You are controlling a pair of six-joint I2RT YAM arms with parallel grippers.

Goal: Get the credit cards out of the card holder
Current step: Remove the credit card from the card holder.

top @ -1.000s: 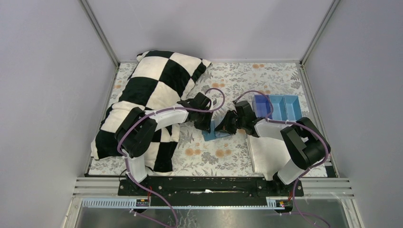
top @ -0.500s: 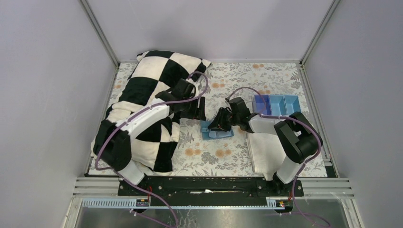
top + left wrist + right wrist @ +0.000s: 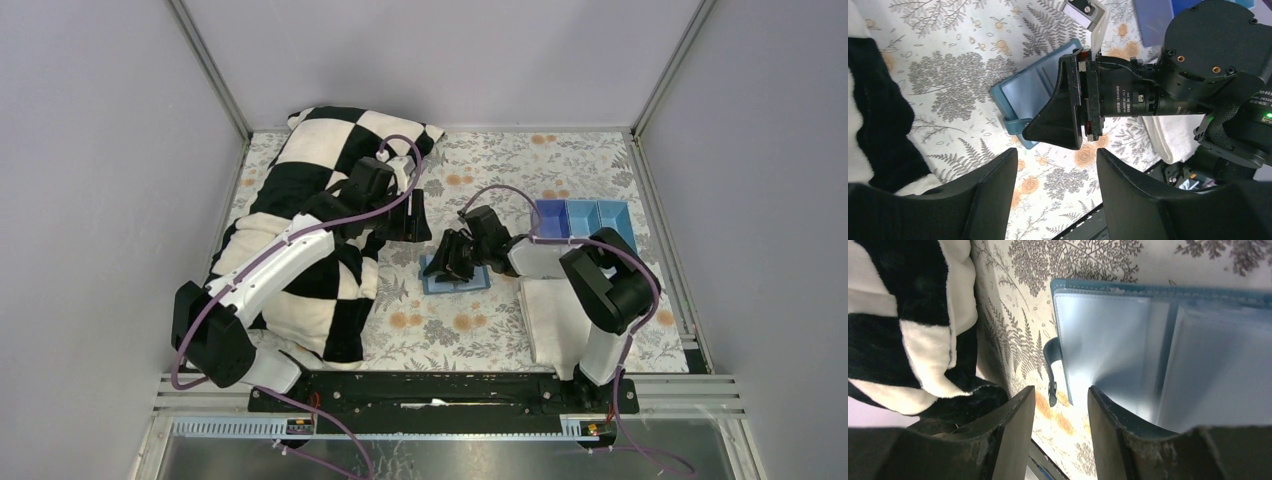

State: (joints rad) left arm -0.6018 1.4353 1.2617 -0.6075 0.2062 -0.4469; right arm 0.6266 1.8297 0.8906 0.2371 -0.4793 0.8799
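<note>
The blue card holder lies open and flat on the floral cloth, its clear sleeves facing up. My right gripper hangs low over the holder's left half, open, with one finger above the sleeve edge and nothing held. My left gripper sits up and to the left of the holder, open and empty over bare cloth. The left wrist view shows the holder partly hidden by the right gripper. The small pale piece beyond it is the camera mount on the right gripper.
A black-and-white checkered pillow covers the left side under the left arm. A folded white towel lies at the front right. Blue bins stand at the right. Grey walls enclose the table.
Both grippers have opened. The left arm pulled back up and left, away from the holder. The right gripper slid left over the holder, which now lies flat.
</note>
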